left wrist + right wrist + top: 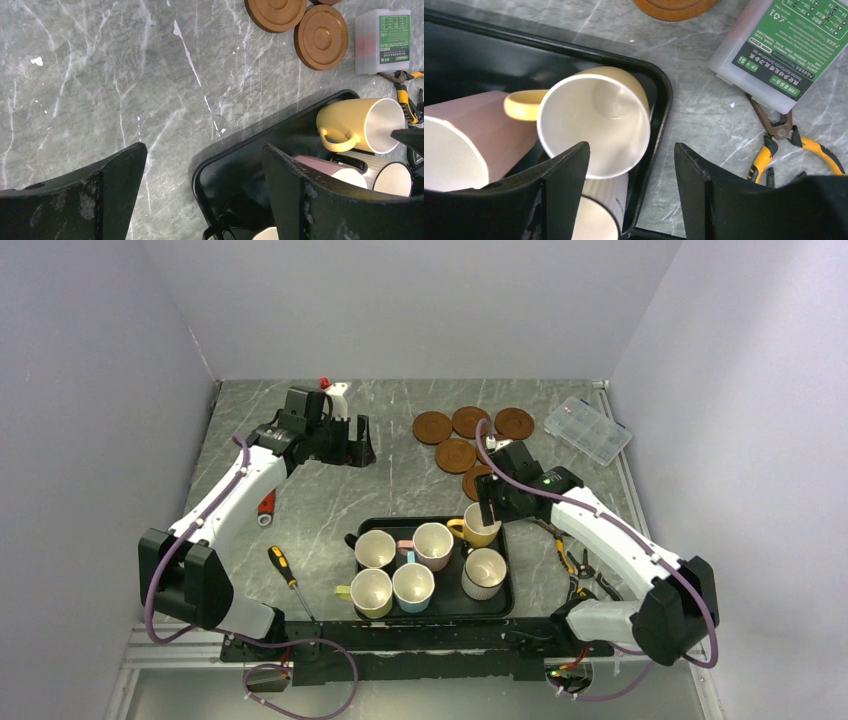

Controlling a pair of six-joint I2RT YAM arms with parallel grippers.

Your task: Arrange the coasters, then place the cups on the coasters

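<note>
The right tool (631,150) is hanging released, holding nothing, its jaws straddling the right wall of the yellow cup (594,120), which is sitting in the far right corner of the black tray (659,85). A pink cup (469,130) is pressing against its handle side. To grip well, one finger should probably be going inside the mouth and one outside, then lifting straight up, clear of the tray lip. Beyond the tray, the coasters (456,455) are lying bunched together on the desk (75,75). Farther left, the left tool (204,147) is hovering wide apart, empty.
</note>
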